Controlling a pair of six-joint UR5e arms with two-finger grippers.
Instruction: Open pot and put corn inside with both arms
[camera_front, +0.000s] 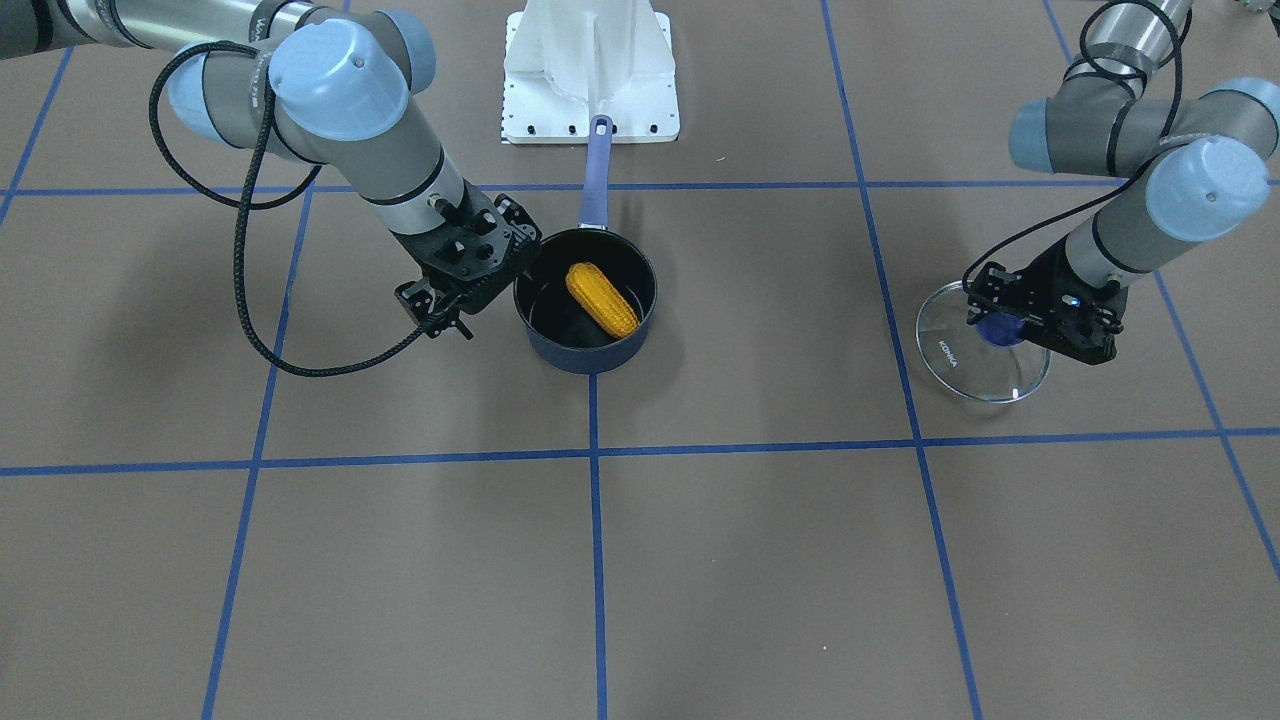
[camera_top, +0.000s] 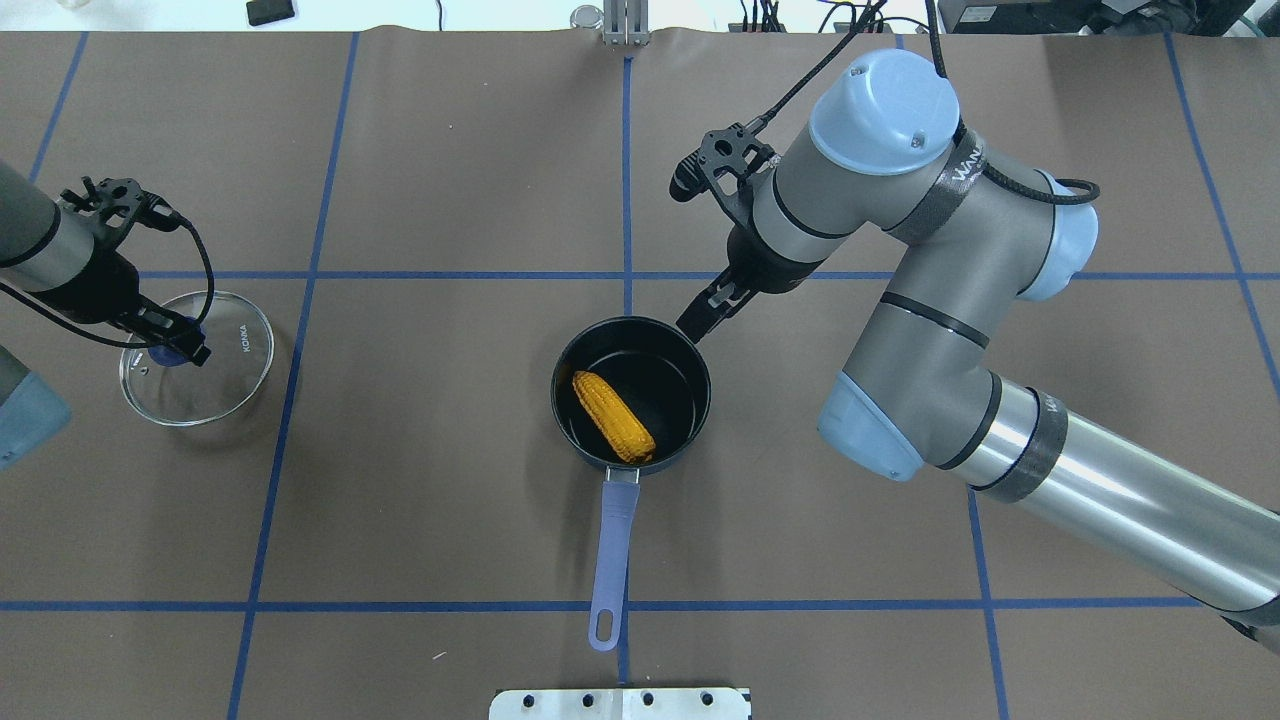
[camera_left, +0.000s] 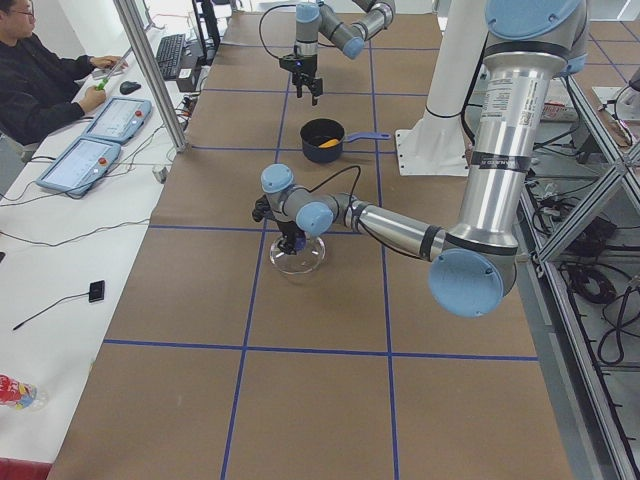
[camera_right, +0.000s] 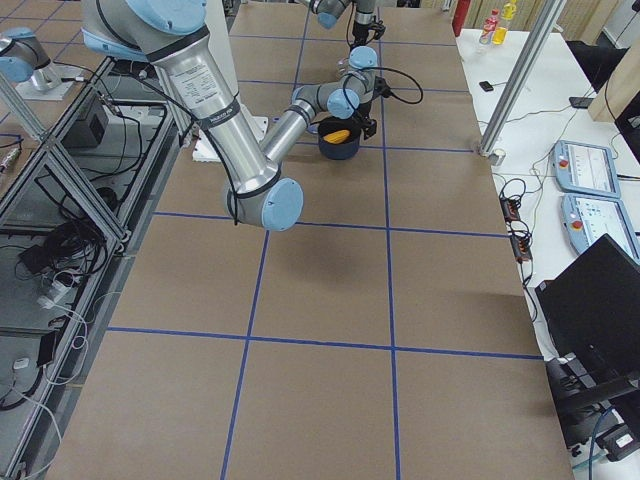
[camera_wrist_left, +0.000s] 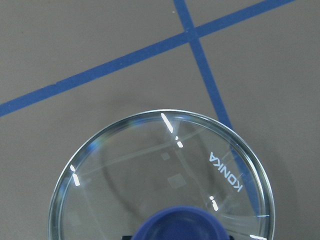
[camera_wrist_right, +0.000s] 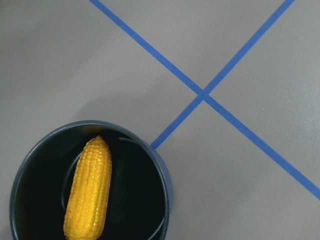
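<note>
The dark blue pot (camera_top: 702, 398) stands open at the table's middle, its lavender handle (camera_top: 612, 560) pointing toward the robot. The yellow corn (camera_top: 613, 416) lies inside it and also shows in the front view (camera_front: 603, 298) and the right wrist view (camera_wrist_right: 90, 190). My right gripper (camera_top: 700, 315) hangs just past the pot's far rim, open and empty. The glass lid (camera_top: 232, 372) lies far to the left on the table. My left gripper (camera_top: 175, 345) is shut on its blue knob (camera_wrist_left: 180, 225).
The white base plate (camera_top: 620, 703) sits just behind the pot's handle. Blue tape lines (camera_top: 627, 180) grid the brown table. An operator (camera_left: 40, 80) sits at a side desk with tablets, beyond the table's edge.
</note>
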